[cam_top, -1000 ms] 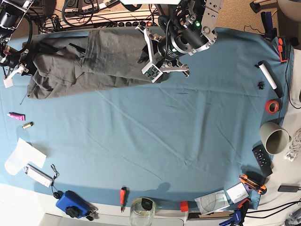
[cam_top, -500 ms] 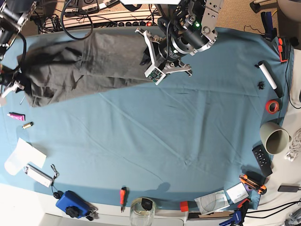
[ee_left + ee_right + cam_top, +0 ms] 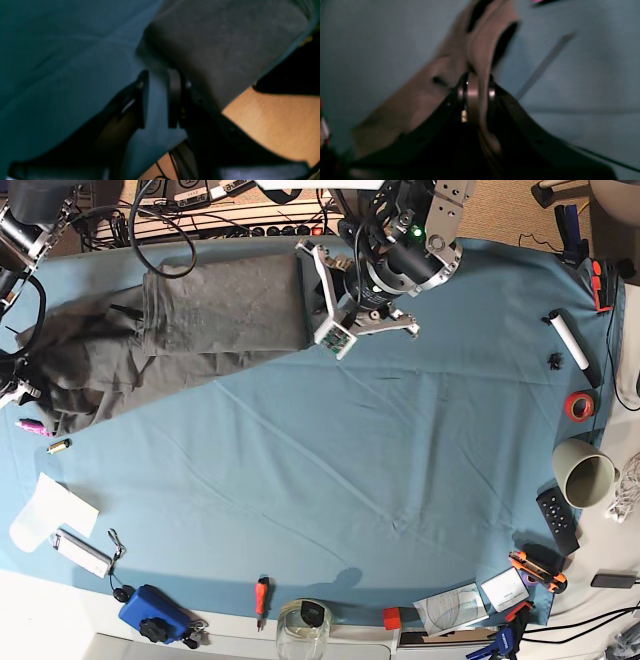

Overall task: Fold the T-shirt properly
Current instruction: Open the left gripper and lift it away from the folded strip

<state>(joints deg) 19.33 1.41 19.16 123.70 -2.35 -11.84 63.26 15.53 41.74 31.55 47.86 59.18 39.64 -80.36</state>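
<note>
t-shirt (image 3: 200, 330) stretched along far edge of desk (image 3: 400, 460). my right pincer (image 3: 477, 92) clamped on its bunched corner; left pincer (image 3: 158, 100) hovers part open over teal cloth (image 3: 62, 62) beside shirt edge. i'd keep even tension, lay flat.

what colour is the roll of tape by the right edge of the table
Orange-red tape roll, clearest in the base view.

T-shirt (image 3: 190, 330) | on table cloth (image 3: 350, 470) (far edge) | between both arms
</note>
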